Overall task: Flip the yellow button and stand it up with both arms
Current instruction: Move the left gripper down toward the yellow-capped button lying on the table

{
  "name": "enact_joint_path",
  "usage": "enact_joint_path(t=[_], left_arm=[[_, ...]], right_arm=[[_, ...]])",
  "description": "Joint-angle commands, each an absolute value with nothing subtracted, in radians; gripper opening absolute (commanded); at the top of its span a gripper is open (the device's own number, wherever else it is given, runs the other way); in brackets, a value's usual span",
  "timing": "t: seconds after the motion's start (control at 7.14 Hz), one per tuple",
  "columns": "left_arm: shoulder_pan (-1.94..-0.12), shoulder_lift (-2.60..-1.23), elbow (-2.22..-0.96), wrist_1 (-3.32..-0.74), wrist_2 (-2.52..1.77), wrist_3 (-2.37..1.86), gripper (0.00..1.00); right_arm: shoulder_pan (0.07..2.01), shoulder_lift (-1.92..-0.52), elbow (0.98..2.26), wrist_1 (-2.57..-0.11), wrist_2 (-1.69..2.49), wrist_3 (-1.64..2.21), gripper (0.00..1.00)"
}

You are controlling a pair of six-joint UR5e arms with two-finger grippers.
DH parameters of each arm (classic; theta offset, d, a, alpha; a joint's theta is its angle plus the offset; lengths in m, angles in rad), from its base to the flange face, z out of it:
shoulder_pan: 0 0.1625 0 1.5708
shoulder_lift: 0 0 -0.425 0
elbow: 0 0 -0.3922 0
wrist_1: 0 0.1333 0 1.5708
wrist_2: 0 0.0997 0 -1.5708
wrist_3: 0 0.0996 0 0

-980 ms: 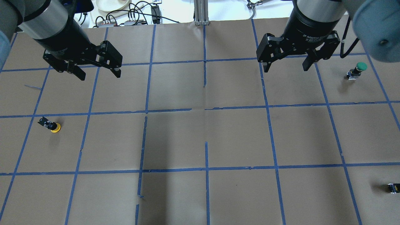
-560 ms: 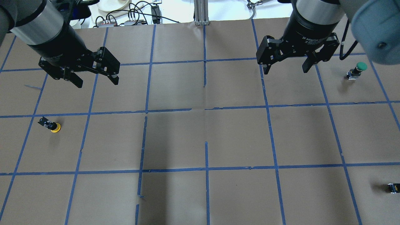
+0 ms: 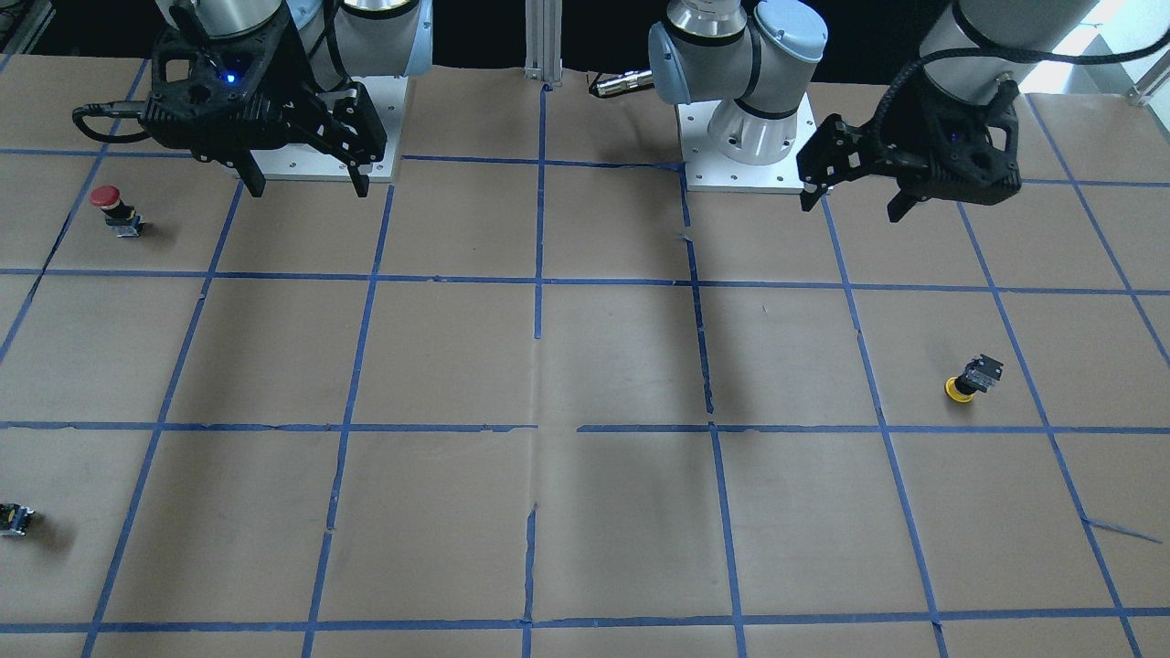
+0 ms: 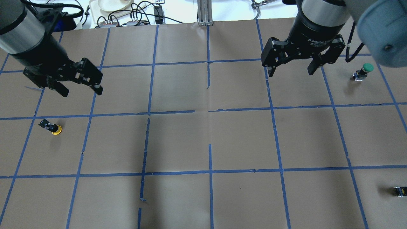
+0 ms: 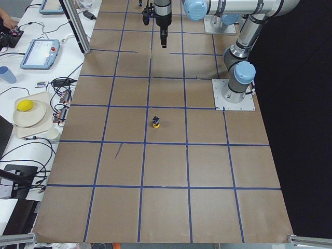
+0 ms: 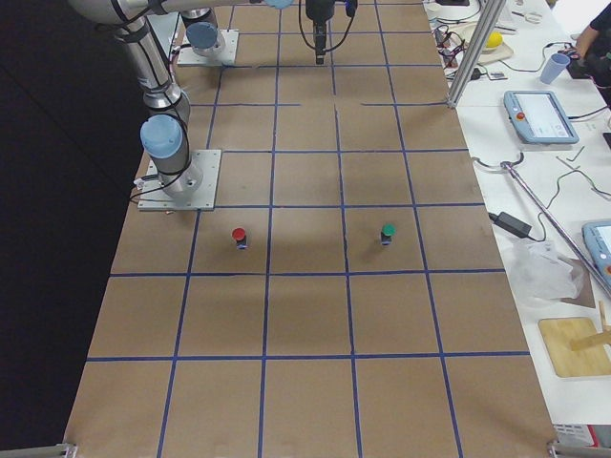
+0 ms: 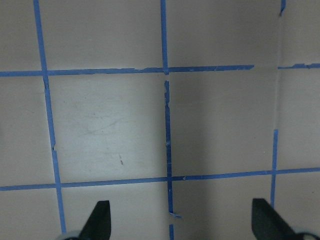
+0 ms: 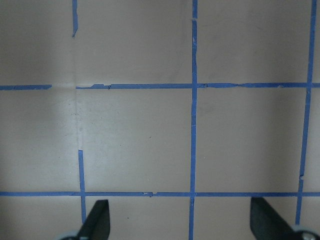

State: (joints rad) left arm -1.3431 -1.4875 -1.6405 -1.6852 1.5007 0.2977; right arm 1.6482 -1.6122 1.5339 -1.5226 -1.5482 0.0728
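Front view: the yellow button (image 3: 971, 379) lies tipped on the tabletop (image 3: 585, 366), well apart from the left gripper (image 3: 852, 206), whose jaws are released. Overhead: the right gripper (image 4: 290, 72), jaws also released, hangs far across. Left wrist view misses the button, so a blind pinch may roll it away.

this is a robotics lab. the table (image 4: 178, 140) is wrapped in brown paper and marked into squares with blue tape (image 4: 210, 171). the left arm (image 3: 731, 55) and right arm (image 3: 375, 27) are bolted to it on metal plates (image 3: 786, 174). alongside runs a white bench (image 5: 8, 93) with touchscreen pendants (image 5: 39, 53), loose cables (image 4: 133, 12) and an aluminium post (image 4: 205, 12).
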Motion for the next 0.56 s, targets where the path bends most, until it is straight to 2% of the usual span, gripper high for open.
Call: enact_joint_path(t=[0.0, 0.42], left_arm=[[-1.188, -1.485, -1.669, -1.683, 1.502, 0.582, 1.00], [-1.056, -1.532, -1.698, -1.588, 1.500, 0.855, 1.00]], right_arm=[[1.644, -1.611, 1.534, -1.525, -1.548, 0.072, 1.00], [1.647, -1.611, 1.534, -1.526, -1.548, 0.074, 1.00]])
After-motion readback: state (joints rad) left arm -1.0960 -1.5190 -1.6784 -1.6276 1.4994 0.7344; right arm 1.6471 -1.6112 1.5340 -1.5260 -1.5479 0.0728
